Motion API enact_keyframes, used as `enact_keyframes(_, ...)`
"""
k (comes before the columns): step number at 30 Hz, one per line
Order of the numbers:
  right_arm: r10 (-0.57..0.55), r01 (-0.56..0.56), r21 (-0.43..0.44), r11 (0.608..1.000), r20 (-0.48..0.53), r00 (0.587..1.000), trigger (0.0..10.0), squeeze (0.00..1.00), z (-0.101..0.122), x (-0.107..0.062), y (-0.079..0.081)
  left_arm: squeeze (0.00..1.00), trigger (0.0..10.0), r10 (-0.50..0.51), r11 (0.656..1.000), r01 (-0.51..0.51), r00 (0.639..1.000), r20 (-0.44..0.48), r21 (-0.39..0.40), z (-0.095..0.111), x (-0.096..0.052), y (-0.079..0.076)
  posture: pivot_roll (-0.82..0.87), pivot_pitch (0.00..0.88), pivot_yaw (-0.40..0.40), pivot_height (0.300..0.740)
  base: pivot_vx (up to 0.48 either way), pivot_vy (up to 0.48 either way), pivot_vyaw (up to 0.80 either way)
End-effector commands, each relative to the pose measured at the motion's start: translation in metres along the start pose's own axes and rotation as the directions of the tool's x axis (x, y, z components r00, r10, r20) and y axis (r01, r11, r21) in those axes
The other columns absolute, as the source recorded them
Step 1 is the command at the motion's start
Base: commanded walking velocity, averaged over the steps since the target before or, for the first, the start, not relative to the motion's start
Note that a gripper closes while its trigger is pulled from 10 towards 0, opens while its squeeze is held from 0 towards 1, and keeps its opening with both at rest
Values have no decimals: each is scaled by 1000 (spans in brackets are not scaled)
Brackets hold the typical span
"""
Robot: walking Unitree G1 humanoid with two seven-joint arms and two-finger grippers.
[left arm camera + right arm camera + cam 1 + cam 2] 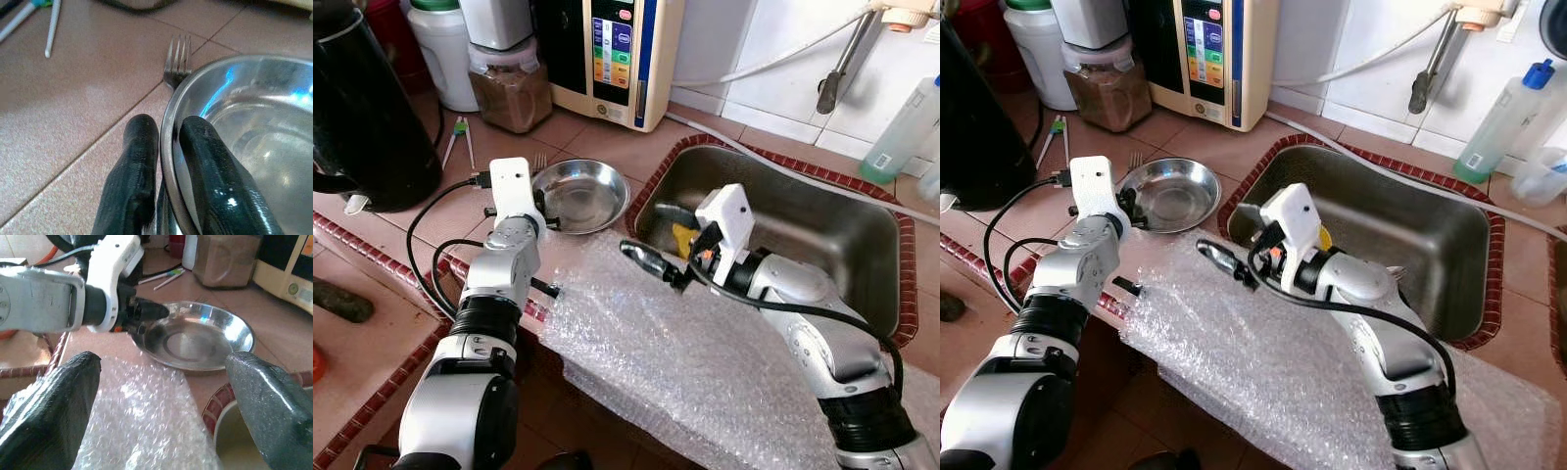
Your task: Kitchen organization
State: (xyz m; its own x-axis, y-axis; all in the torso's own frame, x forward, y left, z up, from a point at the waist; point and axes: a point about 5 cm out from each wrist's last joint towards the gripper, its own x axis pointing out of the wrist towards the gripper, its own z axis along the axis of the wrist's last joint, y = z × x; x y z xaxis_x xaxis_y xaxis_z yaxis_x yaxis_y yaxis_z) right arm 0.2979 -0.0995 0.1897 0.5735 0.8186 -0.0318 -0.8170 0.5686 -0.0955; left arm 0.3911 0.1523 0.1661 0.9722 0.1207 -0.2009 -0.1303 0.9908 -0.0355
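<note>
Tiled worktop (597, 137) with inset steel sink (862, 255); a shallow steel bowl (582, 194) sits on the worktop just left of the sink, its rim close to the sink's red-tiled border; a fork (177, 61) lies on the tiles behind the bowl, handle passing under the rim. Left claw (166, 176) closed on the bowl's near-left rim, one finger (134, 171) outside on the tile side, the other inside the bowl, the thin metal edge pinched between them; in the right wrist view the same claw (146, 313) meets the rim from the left. Right claw (651, 262) hovers above a sheet of bubble wrap (705, 362) spread over the worktop's front edge, in front of the bowl and sink; its fingers (54, 406) stand wide apart, holding nothing, pointed toward the bowl. A yellow object (682, 238) lies in the sink, partly hidden by the right arm; its kind cannot be told. Along the back: a cream appliance with coloured panel (612, 49), a container of brown powder (512, 88), a white jug (440, 54); a black kettle (362, 108) at far left; a clear bottle (901, 132) beyond the sink's right corner.
</note>
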Motion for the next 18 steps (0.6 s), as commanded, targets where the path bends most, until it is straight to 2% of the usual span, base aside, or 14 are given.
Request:
enact_keyframes(1,29,-29,-21,999,-7,1000,10000,553,2,-1,5,0,0,-5,1000,5,1000,27,-3,4,-1,0,-71,95,-16,740,0,0,0)
enact_keyframes(4,32,-32,-17,999,-10,999,10000,533,2,-1,5,0,0,-4,1000,5,999,46,-18,6,-2,0,-70,95,-17,740,0,0,0)
enact_keyframes(5,35,-35,-11,999,-9,999,10000,333,2,-1,6,0,0,1,999,1,998,58,-33,7,-3,1,-70,96,-18,740,0,0,0)
enact_keyframes(8,51,-51,18,999,-4,999,10000,0,2,-2,6,0,0,-18,998,23,995,94,-56,13,-5,-2,-67,94,-21,740,0,0,0)
enact_keyframes(15,71,-71,12,997,-30,997,10000,0,-1,-2,7,0,0,3,997,7,992,128,-82,17,-6,1,-70,90,-24,740,0,0,0)
enact_keyframes(17,59,-59,11,998,-35,998,10000,0,-2,-3,5,0,0,-2,988,31,982,187,-151,24,-8,-1,-70,90,-27,740,0,0,0)
enact_keyframes(18,59,-59,11,998,-35,998,10000,0,-2,-3,5,0,0,-2,988,31,982,187,-151,24,-8,-1,-70,90,-27,740,0,0,0)
